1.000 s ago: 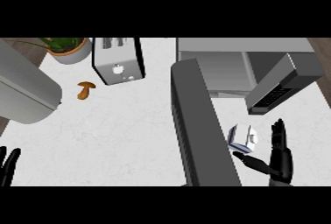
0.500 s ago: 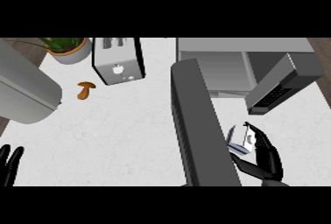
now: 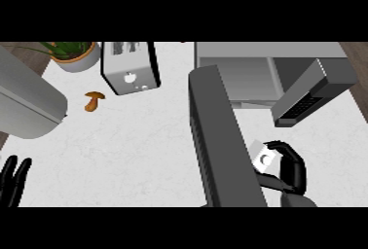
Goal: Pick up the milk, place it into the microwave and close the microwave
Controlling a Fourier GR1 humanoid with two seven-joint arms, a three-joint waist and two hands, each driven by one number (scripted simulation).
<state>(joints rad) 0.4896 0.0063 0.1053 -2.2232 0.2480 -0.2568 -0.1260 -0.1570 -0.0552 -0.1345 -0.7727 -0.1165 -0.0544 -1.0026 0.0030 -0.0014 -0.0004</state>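
Right hand [image 3: 286, 168] fingers curl round the milk [image 3: 263, 158], a small white carton (its dark mark unreadable) tilted, top toward upper left, beside the open microwave [image 3: 244, 73] door [image 3: 219, 141]. Left hand [image 3: 14, 180] rests open, lower left.

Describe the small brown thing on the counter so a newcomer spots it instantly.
Start at the silver toaster near the counter's far left. Just left of its front corner lies a mushroom, the only brown thing on the white top, apart from the potted plant behind it.
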